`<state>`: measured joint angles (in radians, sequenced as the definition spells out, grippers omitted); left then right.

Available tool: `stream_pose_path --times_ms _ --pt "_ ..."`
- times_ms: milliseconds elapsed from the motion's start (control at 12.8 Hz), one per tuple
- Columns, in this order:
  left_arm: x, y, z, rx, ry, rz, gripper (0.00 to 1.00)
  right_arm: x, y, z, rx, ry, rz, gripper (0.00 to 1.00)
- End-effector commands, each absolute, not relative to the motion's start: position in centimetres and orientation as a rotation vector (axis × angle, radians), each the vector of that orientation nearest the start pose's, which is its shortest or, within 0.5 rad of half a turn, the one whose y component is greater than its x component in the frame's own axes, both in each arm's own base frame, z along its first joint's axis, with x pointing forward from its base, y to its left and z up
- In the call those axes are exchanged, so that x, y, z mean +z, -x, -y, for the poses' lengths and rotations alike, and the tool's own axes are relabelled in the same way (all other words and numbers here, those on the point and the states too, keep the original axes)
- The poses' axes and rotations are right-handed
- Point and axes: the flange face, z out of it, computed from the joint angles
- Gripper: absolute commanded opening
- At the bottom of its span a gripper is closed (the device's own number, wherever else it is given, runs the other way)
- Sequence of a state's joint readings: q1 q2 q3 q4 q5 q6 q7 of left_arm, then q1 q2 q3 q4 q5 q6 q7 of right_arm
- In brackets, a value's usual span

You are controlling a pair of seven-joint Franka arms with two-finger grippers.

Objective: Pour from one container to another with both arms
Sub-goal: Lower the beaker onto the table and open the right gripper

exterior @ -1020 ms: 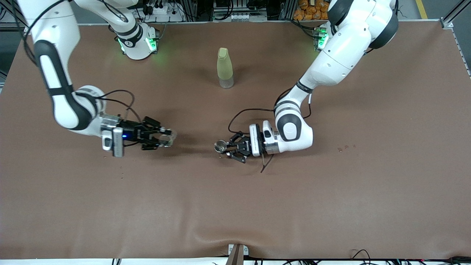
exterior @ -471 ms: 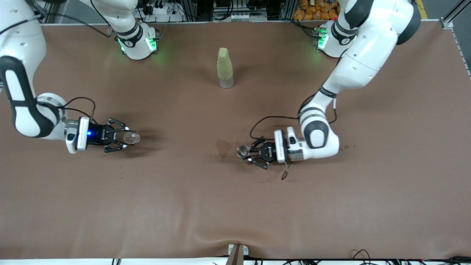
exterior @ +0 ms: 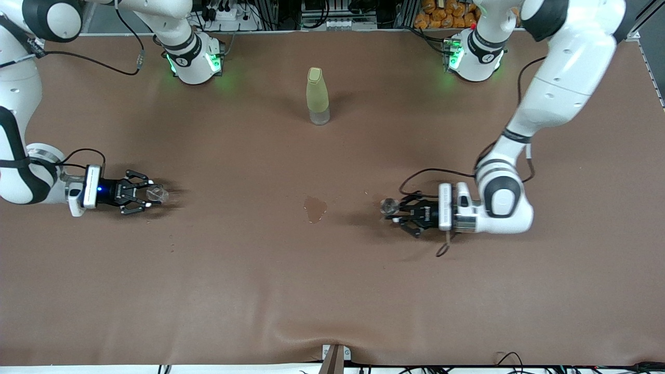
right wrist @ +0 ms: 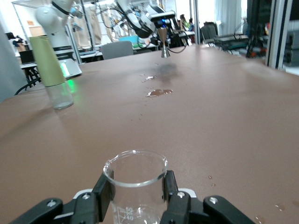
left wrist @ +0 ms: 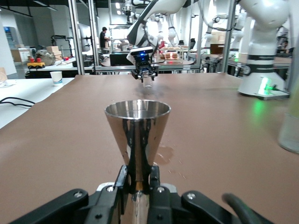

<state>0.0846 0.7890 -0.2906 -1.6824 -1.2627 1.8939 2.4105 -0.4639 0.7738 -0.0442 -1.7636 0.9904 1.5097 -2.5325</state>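
left gripper [exterior: 396, 210]: clamps steel cup [left wrist: 137, 126], upright. right gripper [exterior: 148, 195]: clamps glass beaker [right wrist: 135, 179], looks empty. spill [exterior: 315, 206] on table [exterior: 332, 291] between. pour looks done; set-down left.

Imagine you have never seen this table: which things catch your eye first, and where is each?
First the two white arms: the left hand holds a shiny metal cone cup upright near the middle of the table, the right hand a clear glass beaker toward its own end. Between them lies a wet spill, with a tall yellow-green bottle standing farther from the front camera.
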Motion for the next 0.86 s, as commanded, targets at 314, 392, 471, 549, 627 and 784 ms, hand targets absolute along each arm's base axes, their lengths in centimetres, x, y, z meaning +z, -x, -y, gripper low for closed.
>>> stream_pose_path --times_ms 314,392,471,549,627,784 --pt "17.9 -60.8 2.0 1.001 -1.307 1.375 0.0 10.0 -51.8 24.0 -0.945 1.401 1.361 0.24" --pt "18.2 -60.7 -0.7 1.023 -1.339 1.357 0.0 9.9 -51.8 24.0 -0.943 1.406 1.353 0.34" --pt "18.2 -60.2 -2.6 1.012 -1.332 1.361 0.0 9.9 -51.8 24.0 -0.932 1.415 1.339 0.4" --pt "18.0 -59.7 -5.3 1.022 -1.352 1.354 0.0 9.9 -51.8 24.0 -0.918 1.425 1.324 0.48" --pt "17.6 -59.0 -7.7 1.037 -1.36 1.335 0.0 9.9 -51.8 24.0 -0.917 1.426 1.323 0.5" --pt "16.2 -57.6 -11.4 1.051 -1.376 1.292 0.0 9.9 -51.8 24.1 -0.907 1.435 1.311 0.71"
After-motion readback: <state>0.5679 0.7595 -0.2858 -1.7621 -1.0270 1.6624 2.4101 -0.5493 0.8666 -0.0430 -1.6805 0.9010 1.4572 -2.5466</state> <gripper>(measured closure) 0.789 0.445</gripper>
